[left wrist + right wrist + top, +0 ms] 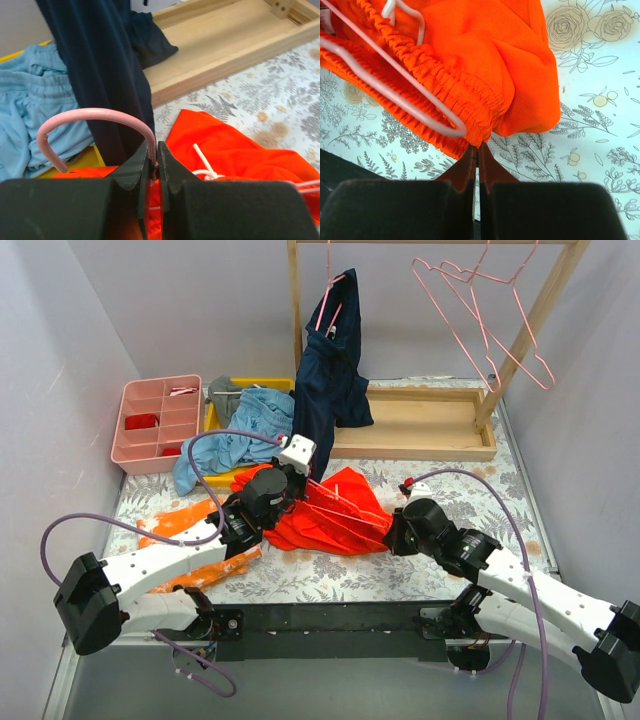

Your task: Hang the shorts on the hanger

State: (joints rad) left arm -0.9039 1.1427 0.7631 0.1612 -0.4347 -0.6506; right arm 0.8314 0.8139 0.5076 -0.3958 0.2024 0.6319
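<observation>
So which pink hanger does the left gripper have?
The hanger lying with the red-orange shorts; the other hangers hang from the wooden rack.

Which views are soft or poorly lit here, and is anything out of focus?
Top external: even diffuse light, sharp throughout, faint shadows beside the shorts. Left wrist: the left gripper is dark and soft up close; the hanger hook reads clearly. Right wrist: the right gripper is a blurred dark mass, while the tablecloth print is sharp. No glare anywhere.
</observation>
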